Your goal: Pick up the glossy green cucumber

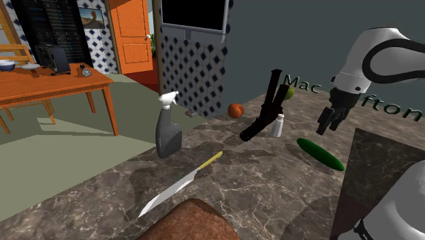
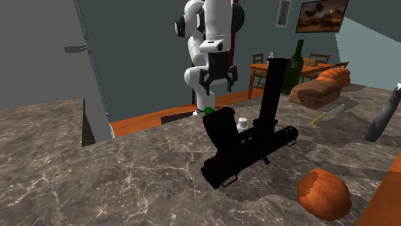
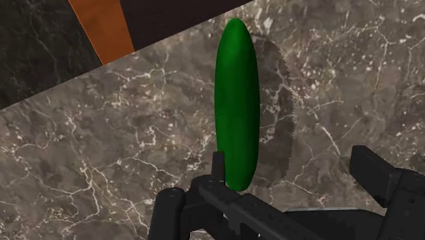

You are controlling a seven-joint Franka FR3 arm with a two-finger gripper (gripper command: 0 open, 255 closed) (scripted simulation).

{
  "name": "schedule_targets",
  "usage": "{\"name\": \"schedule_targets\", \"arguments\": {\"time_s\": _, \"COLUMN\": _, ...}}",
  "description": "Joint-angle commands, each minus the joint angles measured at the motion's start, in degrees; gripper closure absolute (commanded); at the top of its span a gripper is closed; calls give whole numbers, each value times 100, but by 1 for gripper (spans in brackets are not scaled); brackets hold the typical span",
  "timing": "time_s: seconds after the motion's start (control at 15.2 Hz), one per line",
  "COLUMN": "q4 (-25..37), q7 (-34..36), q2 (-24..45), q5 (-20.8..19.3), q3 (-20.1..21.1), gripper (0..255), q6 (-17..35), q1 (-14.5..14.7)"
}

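There it was: the end effector [image 1: 325, 128] hung in the air, its two black fingers spread wide with nothing between them. Below it lay the cucumber [image 1: 320, 154], glossy and dark green, flat on the marbled worktop [image 1: 259, 184]. It sat to the shoulder view's right of the black angular tool [image 1: 267, 112], well apart from it.

Through the hand's own camera the cucumber [image 3: 238, 102] stretched lengthwise away from the end effector [image 3: 294, 163]. Its near tip showed just beside one finger [image 3: 218, 167] and well clear of the other, and it lay close to the edge of the worktop [image 3: 102, 150].

A small white shaker [image 1: 278, 125] stood just beside the tool on its cucumber side, and a green round fruit [image 1: 289, 92] peeked out behind the tool. An orange-red ball [image 1: 235, 110] rested to the shoulder view's left of the tool, and a grey spray bottle [image 1: 167, 129] stood upright further that way. A knife [image 1: 178, 184] with a yellow handle lay in front of the tool, nearer the camera, and a brown loaf [image 1: 191, 221] lay nearer than that.

From across the worktop, the tool [image 2: 247, 144] sat in the foreground, and the end effector [image 2: 217, 85] hovered above and behind it, fingers splayed downward.
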Motion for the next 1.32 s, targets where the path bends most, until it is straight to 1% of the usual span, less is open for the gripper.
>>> {"name": "schedule_targets", "arguments": {"time_s": 0.0, "q4": -358, "q7": -148, "q2": -22, "q5": -84, "q3": -218, "gripper": 0, "q6": 398, "q1": -95}}
{"name": "schedule_targets", "arguments": {"time_s": 0.2, "q4": -896, "q7": -363, "q2": -24, "q5": -216, "q3": -545, "gripper": 0, "q6": 997, "q1": -253}}
{"name": "schedule_targets", "arguments": {"time_s": 0.59, "q4": -1256, "q7": -423, "q2": 139, "q5": -302, "q3": -670, "gripper": 0, "q6": 1520, "q1": -299}}
{"name": "schedule_targets", "arguments": {"time_s": 0.73, "q4": -1406, "q7": -443, "q2": 246, "q5": -340, "q3": -721, "gripper": 0, "q6": 1775, "q1": -311}}
{"name": "schedule_targets", "arguments": {"time_s": 0.86, "q4": -1406, "q7": -443, "q2": 246, "q5": -340, "q3": -721, "gripper": 0, "q6": 1774, "q1": -311}}
{"name": "schedule_targets", "arguments": {"time_s": 0.92, "q4": -1409, "q7": -440, "q2": 252, "q5": -338, "q3": -719, "gripper": 255, "q6": 1783, "q1": -308}}
{"name": "schedule_targets", "arguments": {"time_s": 1.25, "q4": -1412, "q7": -432, "q2": 255, "q5": -333, "q3": -713, "gripper": 255, "q6": 1791, "q1": -301}}
